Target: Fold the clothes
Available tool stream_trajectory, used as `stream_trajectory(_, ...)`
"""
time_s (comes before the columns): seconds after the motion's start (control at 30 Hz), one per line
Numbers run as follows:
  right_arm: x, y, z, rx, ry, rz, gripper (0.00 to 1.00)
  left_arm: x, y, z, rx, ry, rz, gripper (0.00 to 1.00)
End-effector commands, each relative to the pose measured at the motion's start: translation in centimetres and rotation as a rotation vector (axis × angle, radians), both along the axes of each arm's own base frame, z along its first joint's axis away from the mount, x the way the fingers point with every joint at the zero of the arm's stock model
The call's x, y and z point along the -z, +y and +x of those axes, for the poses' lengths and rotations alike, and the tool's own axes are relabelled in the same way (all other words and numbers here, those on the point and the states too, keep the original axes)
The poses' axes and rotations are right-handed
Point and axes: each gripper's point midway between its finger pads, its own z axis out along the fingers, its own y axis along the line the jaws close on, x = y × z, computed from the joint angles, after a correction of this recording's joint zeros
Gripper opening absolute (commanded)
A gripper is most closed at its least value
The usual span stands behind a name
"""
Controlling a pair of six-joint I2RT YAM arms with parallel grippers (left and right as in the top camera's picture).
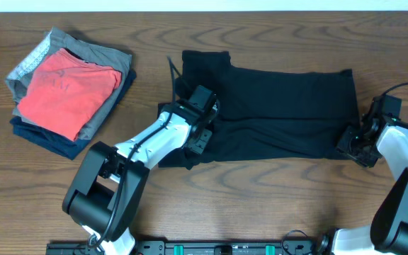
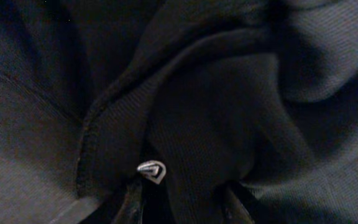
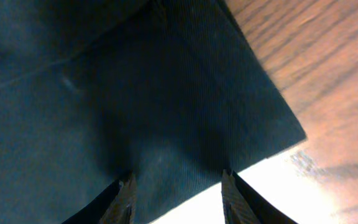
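Shirt [image 1: 282, 106]: lies flat on the table, right of the stack [image 1: 69, 92] | your left gripper [image 2: 180, 196]: on the shirt end nearer the stack, jaws apart, fabric bunched between | your right gripper [image 3: 176, 186]: on the corner farthest from the stack, jaws apart.

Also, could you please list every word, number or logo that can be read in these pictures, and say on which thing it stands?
No text here can be read as words.
On the black shirt: a small white shield-shaped emblem, with no letters legible in it.
On the grey folded garment: a pale patterned band along its edge, too small to read.
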Motion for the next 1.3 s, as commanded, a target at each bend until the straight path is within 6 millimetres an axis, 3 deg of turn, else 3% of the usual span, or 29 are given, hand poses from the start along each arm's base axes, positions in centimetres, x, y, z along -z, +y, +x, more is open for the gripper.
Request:
stream_trajectory(0.0, 1.1, -0.8, -0.7, -0.004, 0.046, -0.037, 0.44, 1.3, 1.5, 0.2, -0.051, 0.008, 0.012, 0.4)
stream_trajectory(0.27, 1.5, -2.4, -2.0, 0.032, 0.095, -0.09, 0.45, 2.9, 3.4, -1.2, -0.085, 0.076, 0.049, 0.41)
stream_trajectory(0.6, 2.6, -4.2, -6.5, 0.148, 0.227, -0.199, 0.45, 2.6, 6.4, -7.1, -0.168, 0.309, 0.178, 0.36)
stream_trajectory(0.77, 2.6, -5.0, -7.6, 0.223, 0.241, -0.181, 0.45, 2.2, 7.2, -8.8, -0.172, 0.376, 0.218, 0.36)
stream_trajectory(0.97, 2.5, -3.0, -5.4, 0.141, 0.166, -0.039, 0.46, 0.8, 6.8, -8.1, -0.172, 0.33, 0.19, 0.36)
stream_trajectory(1.17, -0.9, -2.8, -5.2, 0.139, 0.182, -0.019, 0.47, -3.4, 5.4, -5.2, -0.173, 0.164, 0.088, 0.36)
stream_trajectory(1.27, -2.8, -3.2, -4.8, 0.158, 0.166, -0.034, 0.47, -5.5, 4.7, -3.8, -0.172, 0.065, 0.027, 0.61)
